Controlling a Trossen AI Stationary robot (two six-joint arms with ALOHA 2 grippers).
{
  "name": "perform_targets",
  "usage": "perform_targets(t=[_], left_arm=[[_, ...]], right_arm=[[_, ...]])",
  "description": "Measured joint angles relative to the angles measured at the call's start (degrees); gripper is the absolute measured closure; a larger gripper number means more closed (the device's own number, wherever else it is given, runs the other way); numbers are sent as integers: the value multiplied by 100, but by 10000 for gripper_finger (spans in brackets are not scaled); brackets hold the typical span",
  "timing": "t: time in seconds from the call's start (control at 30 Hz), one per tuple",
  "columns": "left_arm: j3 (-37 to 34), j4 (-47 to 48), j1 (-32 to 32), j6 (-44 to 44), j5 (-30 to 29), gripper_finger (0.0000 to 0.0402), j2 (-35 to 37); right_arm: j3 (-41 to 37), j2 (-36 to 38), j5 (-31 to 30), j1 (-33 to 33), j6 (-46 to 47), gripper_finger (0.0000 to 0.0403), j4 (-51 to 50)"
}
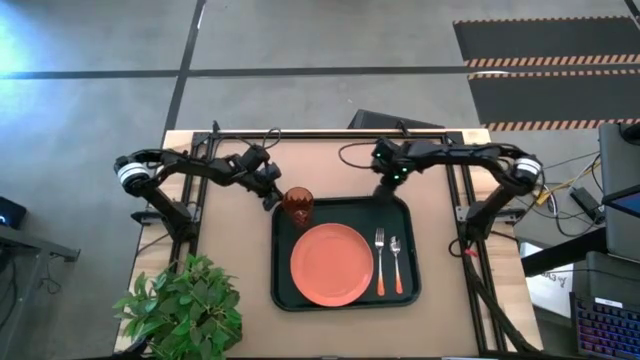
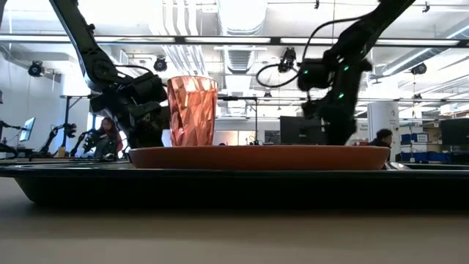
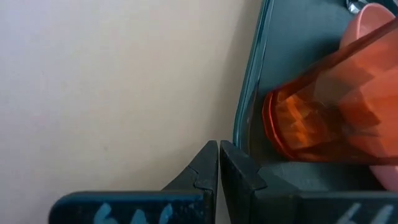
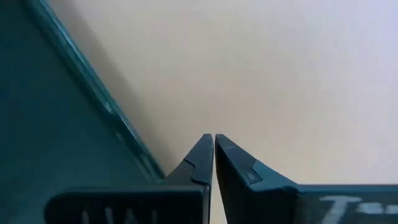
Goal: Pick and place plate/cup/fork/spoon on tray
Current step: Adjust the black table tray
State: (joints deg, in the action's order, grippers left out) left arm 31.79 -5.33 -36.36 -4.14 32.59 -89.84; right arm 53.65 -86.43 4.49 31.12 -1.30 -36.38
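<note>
Fingers pressed together on both arms: the left gripper (image 3: 218, 147) hangs empty just outside the tray (image 1: 283, 290) rim beside the cup (image 1: 298, 206), the right gripper (image 4: 214, 138) empty at the tray's far right corner. The cup stands upright in the tray's far left corner, probably clear of the plate (image 1: 332, 264). Fork (image 1: 380, 262) and spoon (image 1: 396, 264) lie side by side right of the plate.

Robotics lab: monitors (image 2: 293, 130), exposed ducting (image 2: 242, 55)
</note>
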Motion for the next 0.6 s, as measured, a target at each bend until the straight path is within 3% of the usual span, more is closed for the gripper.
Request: perform_targets(t=[0.37, 0.6], left_arm=[[-2, 14, 0, 73, -4, 402, 0], [0, 219, -62, 206, 7, 402, 279]], right_arm=[[-868, 1751, -302, 115, 794, 394, -1263], [-864, 2105, -226, 117, 1080, 394, -1126]])
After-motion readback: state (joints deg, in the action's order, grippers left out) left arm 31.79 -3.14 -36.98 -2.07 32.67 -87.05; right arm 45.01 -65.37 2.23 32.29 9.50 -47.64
